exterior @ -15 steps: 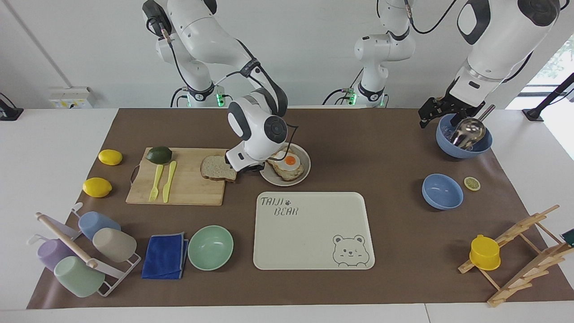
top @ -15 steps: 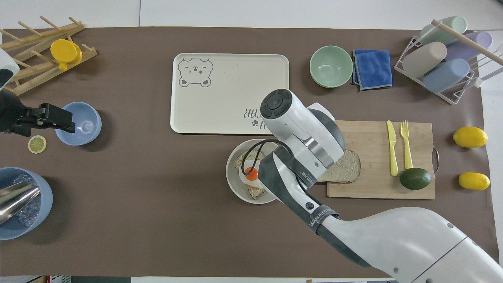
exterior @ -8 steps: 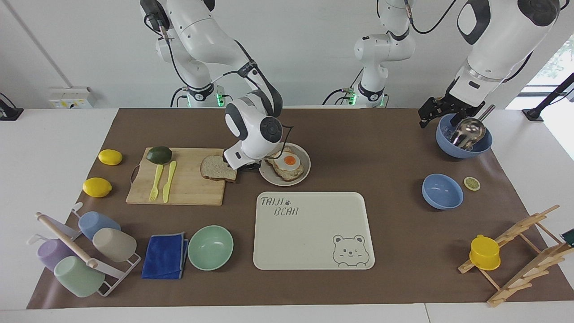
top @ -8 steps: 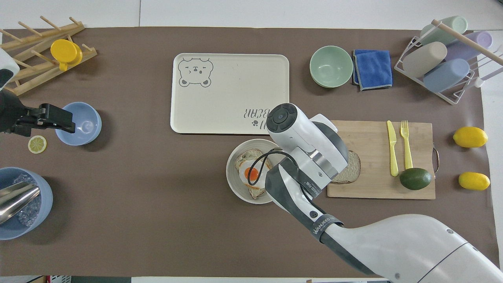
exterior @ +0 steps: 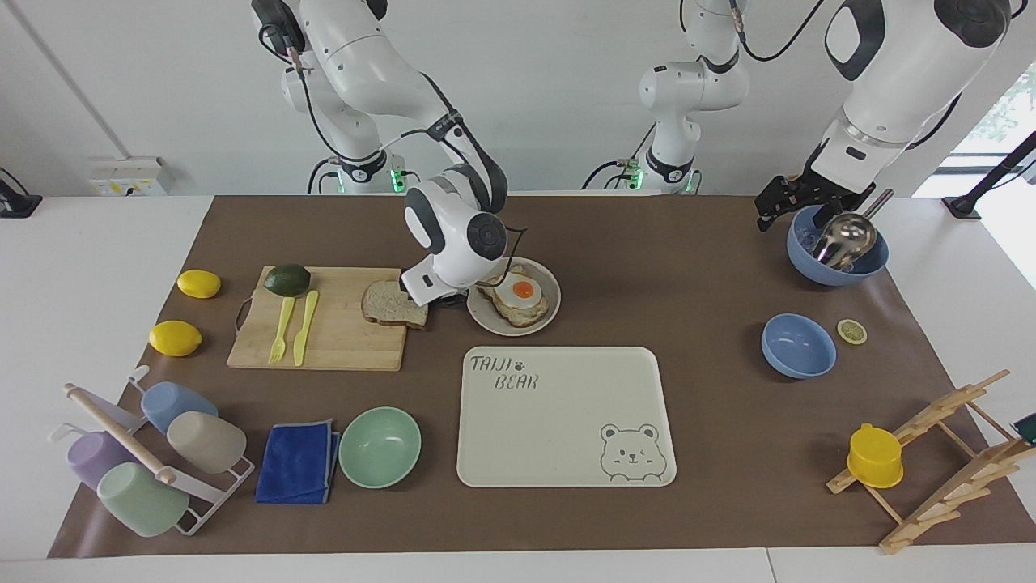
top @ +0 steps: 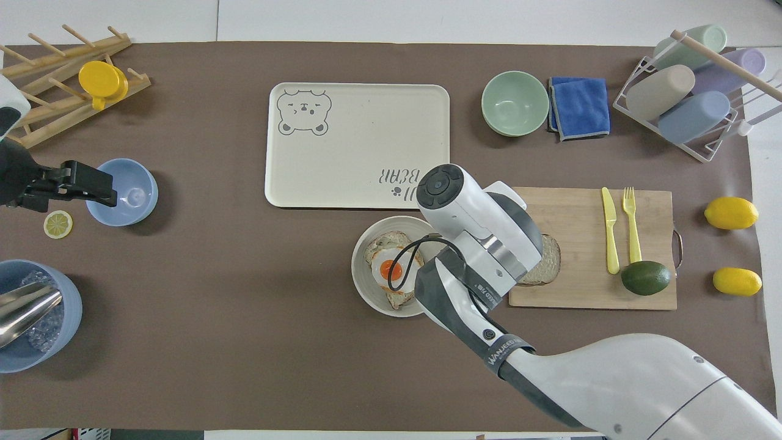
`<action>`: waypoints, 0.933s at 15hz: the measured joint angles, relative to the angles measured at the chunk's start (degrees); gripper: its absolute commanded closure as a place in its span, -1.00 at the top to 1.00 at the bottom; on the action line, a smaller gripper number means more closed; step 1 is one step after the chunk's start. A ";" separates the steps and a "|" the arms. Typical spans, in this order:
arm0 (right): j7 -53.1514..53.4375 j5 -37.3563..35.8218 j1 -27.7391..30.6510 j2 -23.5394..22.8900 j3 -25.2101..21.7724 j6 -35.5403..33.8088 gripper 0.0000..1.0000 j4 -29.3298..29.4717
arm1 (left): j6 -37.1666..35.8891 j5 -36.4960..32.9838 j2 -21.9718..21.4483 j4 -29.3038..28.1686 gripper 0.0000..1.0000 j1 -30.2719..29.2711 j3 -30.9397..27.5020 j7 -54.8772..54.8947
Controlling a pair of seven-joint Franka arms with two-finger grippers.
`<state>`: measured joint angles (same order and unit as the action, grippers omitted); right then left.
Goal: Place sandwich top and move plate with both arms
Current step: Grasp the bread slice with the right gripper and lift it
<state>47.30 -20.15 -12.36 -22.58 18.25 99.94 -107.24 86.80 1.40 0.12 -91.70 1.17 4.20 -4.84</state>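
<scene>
Now we are lowering our right tool (exterior: 443,304), grip unreadable, beside the sandwich top (exterior: 393,304); next, closing on it.

White room, brown-topped counter

A plain white wall (exterior: 550,97) backs the white counter (exterior: 81,267), most of it under a brown mat (exterior: 688,267). A white socket box (exterior: 129,176) sits at the wall's foot toward the right arm's end; daylight pours through a window (exterior: 999,113) at the left arm's end.
</scene>
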 measured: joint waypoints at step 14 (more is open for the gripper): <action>-6.28 0.18 -0.17 -1.28 5.68 -11.79 -1.00 12.97 | 0.00 0.00 0.00 0.00 1.00 0.00 0.00 0.00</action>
<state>41.02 -19.97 -12.53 -23.86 23.93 88.14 -94.27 86.80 1.40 0.12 -91.70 1.17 4.20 -4.84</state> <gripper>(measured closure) 0.925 0.000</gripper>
